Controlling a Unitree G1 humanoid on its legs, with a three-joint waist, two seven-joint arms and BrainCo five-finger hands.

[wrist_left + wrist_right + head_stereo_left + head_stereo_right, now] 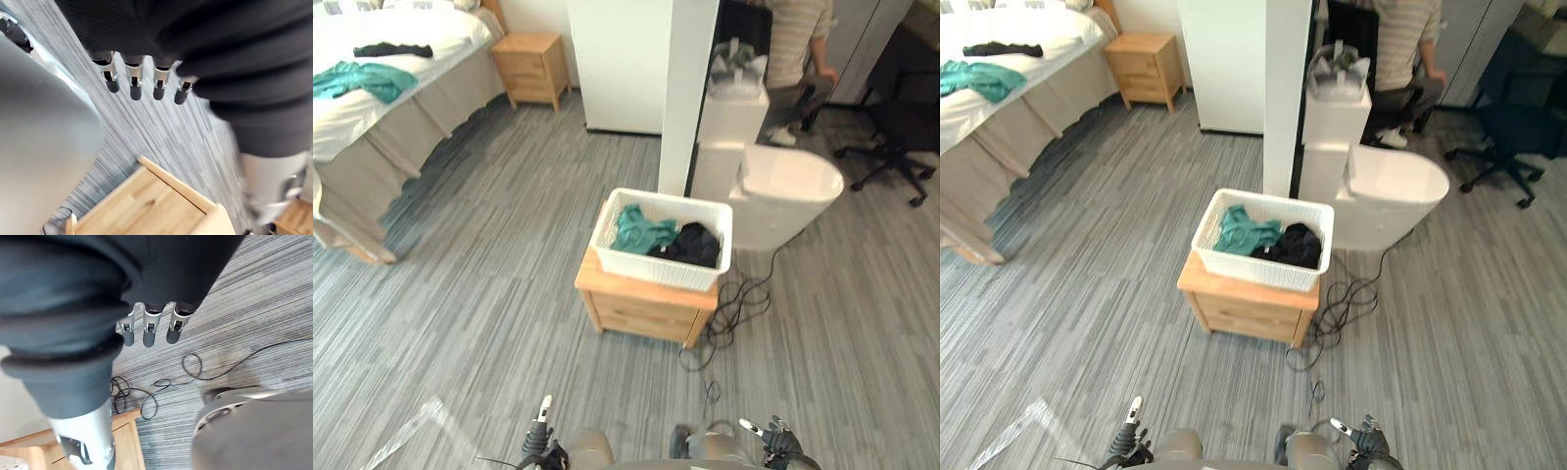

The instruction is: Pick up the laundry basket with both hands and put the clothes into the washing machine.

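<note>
A white laundry basket stands on a low wooden nightstand in the middle of the floor. It holds a teal garment and a black garment. Just behind it to the right is the white toilet, its lid down. My left hand and right hand hang low at the near edge, well short of the basket. Both have straight fingers and hold nothing; the right hand's fingers point at bare floor.
A bed with a teal cloth and a black cloth on it lies far left, a second nightstand beside it. A white pillar rises behind the basket. A person sits far right near an office chair. Cables trail beside the nightstand.
</note>
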